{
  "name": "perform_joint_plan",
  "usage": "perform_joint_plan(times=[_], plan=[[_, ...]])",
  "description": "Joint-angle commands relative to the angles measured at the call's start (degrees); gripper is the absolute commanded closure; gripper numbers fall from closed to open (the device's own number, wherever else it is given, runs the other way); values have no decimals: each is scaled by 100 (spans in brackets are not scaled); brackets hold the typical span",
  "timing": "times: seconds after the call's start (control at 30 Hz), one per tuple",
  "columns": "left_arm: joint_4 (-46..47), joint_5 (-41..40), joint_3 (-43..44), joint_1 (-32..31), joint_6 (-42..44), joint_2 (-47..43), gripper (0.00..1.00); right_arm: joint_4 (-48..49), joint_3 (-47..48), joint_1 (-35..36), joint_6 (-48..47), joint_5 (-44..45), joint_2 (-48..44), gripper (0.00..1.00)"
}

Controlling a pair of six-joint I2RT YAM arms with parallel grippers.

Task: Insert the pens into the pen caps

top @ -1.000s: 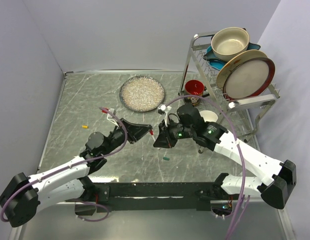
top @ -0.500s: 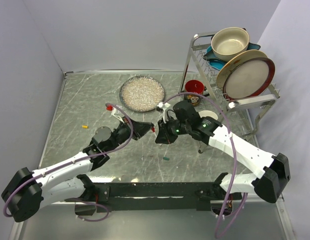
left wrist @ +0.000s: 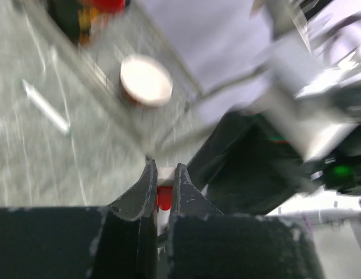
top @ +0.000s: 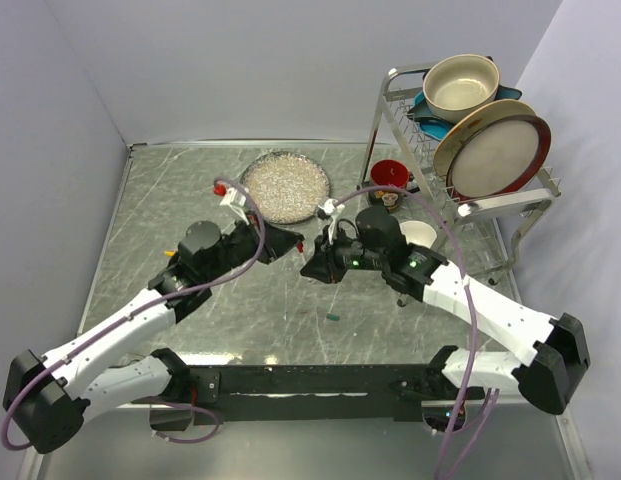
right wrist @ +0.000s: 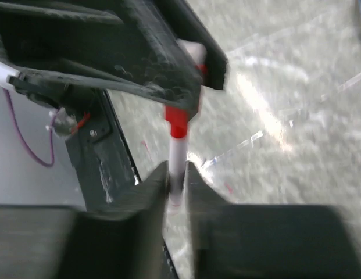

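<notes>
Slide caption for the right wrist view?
Right gripper holds the white pen, its tip in the red cap gripped by the left gripper.

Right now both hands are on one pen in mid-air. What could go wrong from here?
1. The left hand and the right hand clamp one line: the red cap and the pen. An off-axis push could bend the pen or twist it out of a grip.
2. Both wrist views are blurred, so seating is unclear; releasing early could drop it.
3. The dark green cap lies loose nearby; a sweep might knock it away.
</notes>
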Motion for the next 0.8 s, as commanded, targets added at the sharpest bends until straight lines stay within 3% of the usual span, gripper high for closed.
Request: perform_joint_plan(times=[0.0,0.03,0.27,0.43,0.57,0.77], plan=[[-2212,806,523,67,467,364,99,1726,-198,119,33,329,-740,56],[-2275,771,681,94,520,382,99,1647,-355,137,50,391,-820,47],[-2540,85,709,410,776,900,99,838,-849,155,173,488,-1855,34],[-2320,-197,516,560,749,1945,99,574,-937,242,226,347,-2542,20],[-2039,-389,498,621,670,2526,98,284,-832,339,270,558,-2807,19],[-2196,-767,717,665,653,3396,85,205,-867,383,366,821,-2833,19]])
